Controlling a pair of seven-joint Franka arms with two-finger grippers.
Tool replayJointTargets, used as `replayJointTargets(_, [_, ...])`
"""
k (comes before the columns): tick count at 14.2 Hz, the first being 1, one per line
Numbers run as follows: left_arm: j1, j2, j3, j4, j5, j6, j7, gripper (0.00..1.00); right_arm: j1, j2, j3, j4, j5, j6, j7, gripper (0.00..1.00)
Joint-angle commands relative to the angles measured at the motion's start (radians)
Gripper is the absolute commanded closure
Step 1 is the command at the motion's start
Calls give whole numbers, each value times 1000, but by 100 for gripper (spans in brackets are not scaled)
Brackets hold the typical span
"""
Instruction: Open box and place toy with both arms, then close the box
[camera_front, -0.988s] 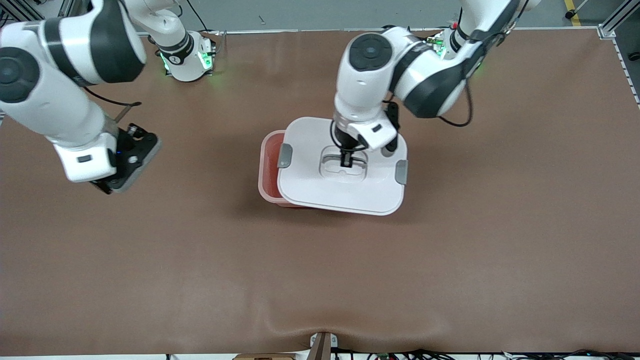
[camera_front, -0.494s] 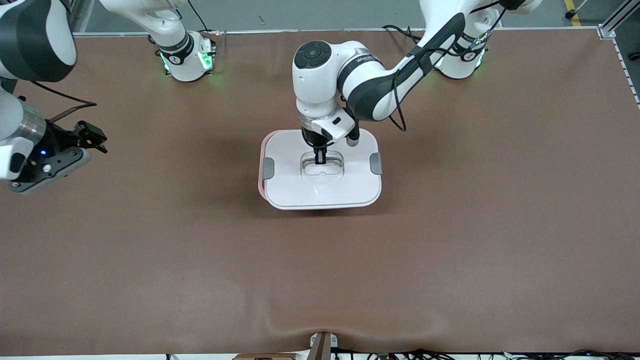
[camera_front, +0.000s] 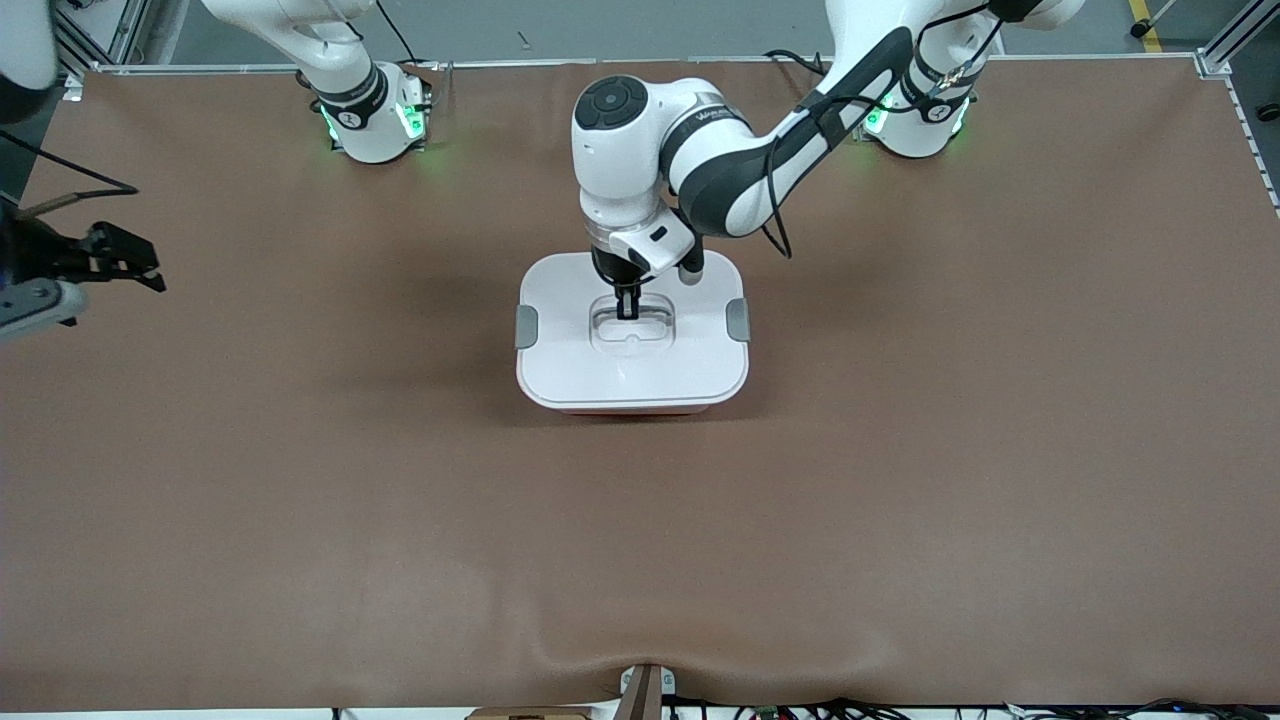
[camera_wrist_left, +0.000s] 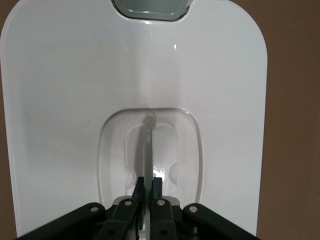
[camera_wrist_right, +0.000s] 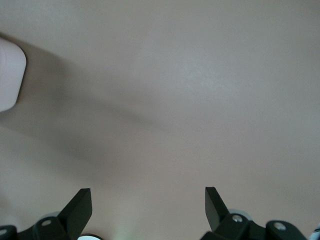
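The box (camera_front: 630, 400) stands mid-table with its white lid (camera_front: 630, 365) lying squarely on it; only a thin pink strip of the tub shows under the lid's near edge. Grey clips (camera_front: 526, 326) sit at both ends. My left gripper (camera_front: 628, 305) is shut on the clear handle (camera_wrist_left: 148, 145) in the lid's recess (camera_wrist_left: 175, 145). My right gripper (camera_front: 125, 262) is open and empty, in the air over the right arm's end of the table; its wrist view (camera_wrist_right: 148, 200) shows bare table and one lid corner (camera_wrist_right: 10, 75). The toy is hidden.
The brown table mat (camera_front: 900, 480) spreads all round the box. The two arm bases (camera_front: 370, 120) stand at the edge farthest from the front camera. A small mount (camera_front: 645, 690) sits at the near edge.
My left gripper has carried the lid sideways toward the right arm's end and lowered it onto the tub, which now is covered. My right arm has drawn away toward the table's end.
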Motion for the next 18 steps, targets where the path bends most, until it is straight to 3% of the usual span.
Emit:
replayJointTargets(1, [-16, 9, 5, 14, 35, 7, -119, 100, -32, -23, -36, -4, 29, -6, 70, 0])
replayJointTargets(7, [-20, 27, 5, 14, 99, 7, -182, 100, -26, -55, -61, -34, 32, -15, 342, 0])
replayJointTargets(18, [-23, 29, 5, 17, 93, 7, -193, 100, 15, -59, -52, -27, 69, -17, 467, 0])
